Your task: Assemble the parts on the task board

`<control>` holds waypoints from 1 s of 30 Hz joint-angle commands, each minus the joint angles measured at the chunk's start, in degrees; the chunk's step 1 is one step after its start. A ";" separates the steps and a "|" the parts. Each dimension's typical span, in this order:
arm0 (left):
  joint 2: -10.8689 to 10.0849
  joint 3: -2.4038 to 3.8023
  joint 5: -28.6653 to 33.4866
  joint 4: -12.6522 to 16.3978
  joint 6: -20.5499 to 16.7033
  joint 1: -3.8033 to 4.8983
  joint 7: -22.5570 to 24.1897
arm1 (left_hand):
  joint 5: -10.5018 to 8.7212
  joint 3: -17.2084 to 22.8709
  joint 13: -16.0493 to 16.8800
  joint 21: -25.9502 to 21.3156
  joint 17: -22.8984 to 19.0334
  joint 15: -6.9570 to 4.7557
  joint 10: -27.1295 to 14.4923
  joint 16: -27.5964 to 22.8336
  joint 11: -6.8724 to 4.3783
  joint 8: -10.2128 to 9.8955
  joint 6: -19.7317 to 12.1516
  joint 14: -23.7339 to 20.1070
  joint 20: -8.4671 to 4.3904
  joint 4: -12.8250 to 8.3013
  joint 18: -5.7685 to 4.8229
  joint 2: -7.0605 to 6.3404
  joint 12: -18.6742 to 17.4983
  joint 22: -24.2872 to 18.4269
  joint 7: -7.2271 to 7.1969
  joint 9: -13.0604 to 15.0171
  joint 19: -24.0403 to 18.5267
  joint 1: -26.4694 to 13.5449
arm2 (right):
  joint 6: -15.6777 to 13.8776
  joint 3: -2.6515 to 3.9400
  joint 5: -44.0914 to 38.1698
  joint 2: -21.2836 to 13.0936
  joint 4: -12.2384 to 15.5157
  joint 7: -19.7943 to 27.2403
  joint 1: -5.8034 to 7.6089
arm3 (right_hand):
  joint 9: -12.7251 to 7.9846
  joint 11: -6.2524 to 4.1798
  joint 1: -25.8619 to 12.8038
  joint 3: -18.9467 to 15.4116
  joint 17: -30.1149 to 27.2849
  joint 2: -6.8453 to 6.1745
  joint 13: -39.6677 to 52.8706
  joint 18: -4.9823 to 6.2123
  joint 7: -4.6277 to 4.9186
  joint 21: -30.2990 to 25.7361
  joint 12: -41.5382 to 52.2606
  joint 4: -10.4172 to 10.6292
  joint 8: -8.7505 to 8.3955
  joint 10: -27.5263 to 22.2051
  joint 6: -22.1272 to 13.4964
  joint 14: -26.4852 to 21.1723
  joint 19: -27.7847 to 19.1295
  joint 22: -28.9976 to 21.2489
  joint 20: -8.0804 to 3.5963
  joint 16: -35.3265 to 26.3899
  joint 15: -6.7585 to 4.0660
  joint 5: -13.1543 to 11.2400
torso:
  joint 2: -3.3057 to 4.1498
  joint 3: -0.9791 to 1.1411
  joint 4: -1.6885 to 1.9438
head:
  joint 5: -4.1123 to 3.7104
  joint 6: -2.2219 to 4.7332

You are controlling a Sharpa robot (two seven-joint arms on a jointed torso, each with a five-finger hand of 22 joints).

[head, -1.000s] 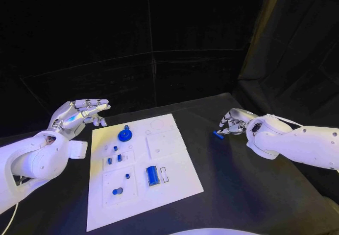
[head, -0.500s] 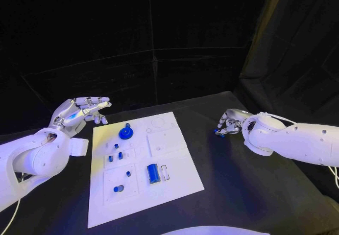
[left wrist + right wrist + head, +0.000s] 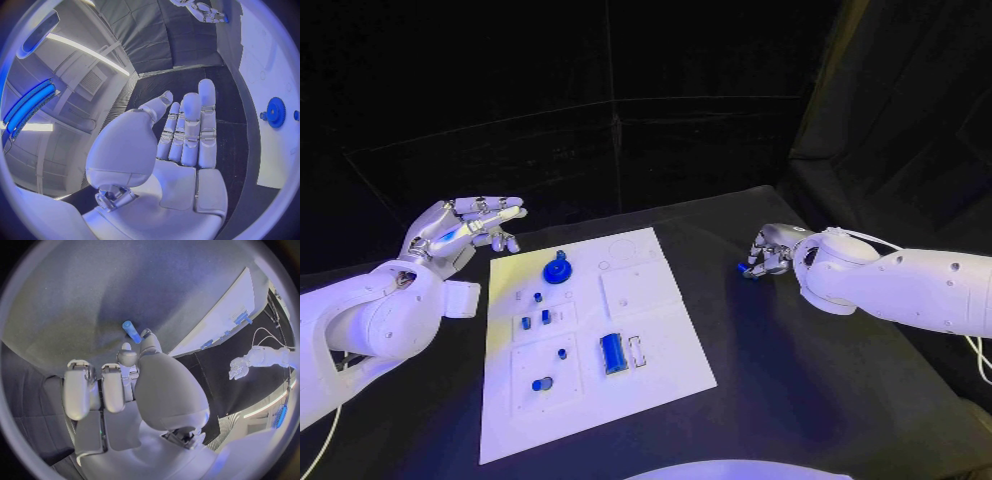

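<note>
blue peg (image 3: 130,331) pinched in our right hand (image 3: 769,250) fingers; left hand (image 3: 462,228) spread, empty. we should carry it level to the white task board (image 3: 668,345).

Right hand (image 3: 773,252) to the left of its forearm.

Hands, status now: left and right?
Left hand: open, fingers apart, holding nothing.
Right hand: pinching a small blue part off the board.
</note>
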 commanded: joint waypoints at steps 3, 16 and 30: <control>-0.03 0.05 0.16 0.03 0.36 0.07 0.50 | 0.29 -0.24 0.01 -0.05 -0.07 0.11 -0.52 0.38 -0.04 0.19 -0.21 -0.38 0.19 0.04 0.80 0.25 0.07 -0.08 -0.11 0.05 -0.15 0.37 | 2.84 0.01 -1.05 0.64 -0.73 -1.13 0.04 | 0.09 -0.29 0.06 0.02 1.07 0.81 0.12 0.01 -0.06 0.11 0.31 0.46 -0.13 0.32 0.59 3.36 0.75 3.76 0.17 0.09 0.10 0.35 | 0.01 -0.01 0.01 | 0.05 0.02; -0.06 0.04 0.16 0.06 0.37 0.07 0.52 | 0.29 -0.24 0.01 -0.05 -0.07 0.11 -0.52 0.38 -0.04 0.19 -0.21 -0.38 0.19 0.04 0.80 0.25 0.07 -0.08 -0.11 0.05 -0.15 0.37 | 5.84 -0.01 -1.14 2.43 -2.35 -1.52 -0.07 | 0.22 -0.64 0.96 0.58 1.32 2.46 0.34 -0.06 -0.48 0.29 0.59 0.88 -0.08 0.56 2.52 3.41 0.90 4.06 -0.05 0.20 -0.16 -0.83 | 0.04 -0.01 -0.04 | 0.20 -0.19; -0.09 0.04 0.16 0.09 0.41 0.06 0.51 | 0.30 -0.43 0.02 -0.11 -0.13 0.08 -0.54 0.47 -0.08 0.27 -0.18 -0.41 0.17 -0.01 0.81 0.32 0.23 -0.14 -0.16 0.05 -0.10 0.46 | 9.42 -0.01 -5.74 4.40 -3.20 -3.81 -0.54 | -0.09 -1.18 4.67 3.63 1.93 4.53 0.37 -0.18 -1.03 0.59 0.46 0.02 -1.06 0.72 4.49 3.51 1.16 4.61 -0.60 0.48 -0.68 -7.34 | -0.03 -0.02 0.00 | 0.42 -0.46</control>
